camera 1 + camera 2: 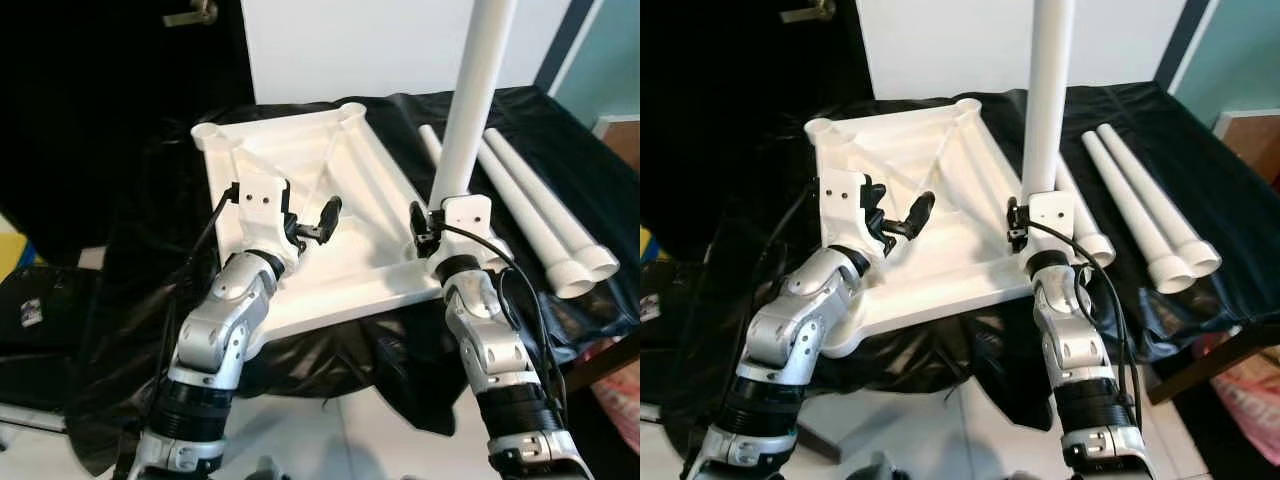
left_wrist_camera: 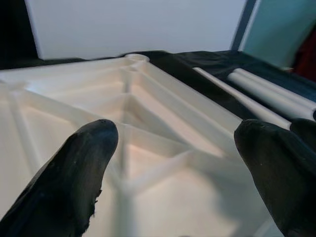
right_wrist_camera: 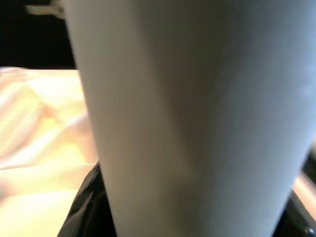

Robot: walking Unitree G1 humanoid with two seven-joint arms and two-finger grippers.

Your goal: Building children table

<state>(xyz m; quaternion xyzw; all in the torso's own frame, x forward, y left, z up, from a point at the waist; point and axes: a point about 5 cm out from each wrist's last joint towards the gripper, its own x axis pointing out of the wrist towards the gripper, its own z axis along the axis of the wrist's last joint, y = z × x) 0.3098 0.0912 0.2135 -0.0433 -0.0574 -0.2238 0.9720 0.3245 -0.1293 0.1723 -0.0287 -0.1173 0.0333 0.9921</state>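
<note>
Your two silver arms fill the near edge. Your right gripper [image 1: 428,228] is pinched on the upright table leg [image 1: 472,100] low on its shaft, at the tabletop's corner at about four o'clock. Your left gripper [image 1: 318,222] hangs spread over the near half of the upturned tabletop [image 1: 330,160], holding nothing; in its wrist view both black fingers [image 2: 74,182] stand well apart above the ribbed underside.

That tabletop lies on black sheeting [image 1: 560,150] over a bench, sockets up, with open sockets at eleven and one o'clock. Three spare legs [image 1: 545,215] lie side by side at three o'clock, just beside the tabletop.

The leg looks like a hollow plastic tube: light and stiff, but smooth, so likely to slip or twist in a two-finger pinch. Held so low, the long shaft above could lever over, so keep it plumb. The tabletop looks light enough to skid on the glossy sheeting; steady it by a rib or the rim.

You cannot see the socket beneath the held leg: wrist and gripper cover it, so whether the leg is seated or only resting cannot be told. Its top runs out of frame, and the right wrist view gives a blurred white shaft.
</note>
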